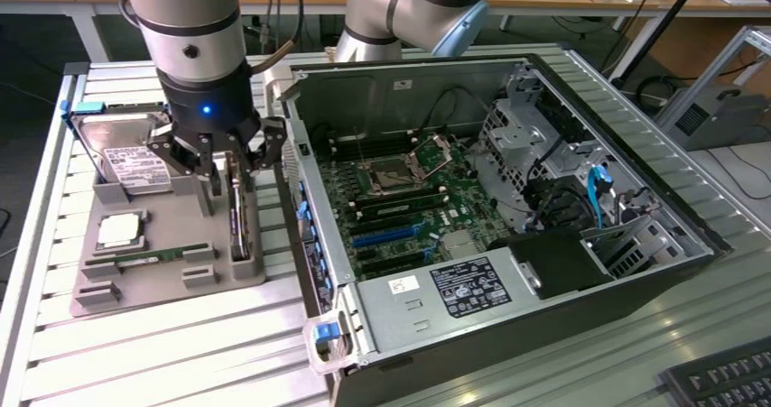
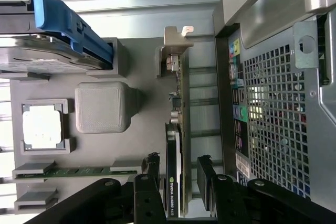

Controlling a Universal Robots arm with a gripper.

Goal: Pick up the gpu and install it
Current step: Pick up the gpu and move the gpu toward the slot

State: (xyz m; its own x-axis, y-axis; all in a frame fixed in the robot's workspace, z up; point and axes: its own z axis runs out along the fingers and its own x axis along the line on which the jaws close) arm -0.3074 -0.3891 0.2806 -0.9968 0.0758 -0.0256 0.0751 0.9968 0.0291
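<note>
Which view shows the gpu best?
The wrist view: the gpu stands on edge in the holder between the open fingers, with its bracket and label plain to see. The exterior view shows the gpu as a thin dark edge, partly hidden by the fingers.

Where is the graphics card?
The card stands on edge in the grey tray, at the exterior view's left of the computer case, inside the open hand.

We see a matt grey plastic tray, the dark gpu with its dull silvery metal bracket, and a ribbed metal worktop.
</note>
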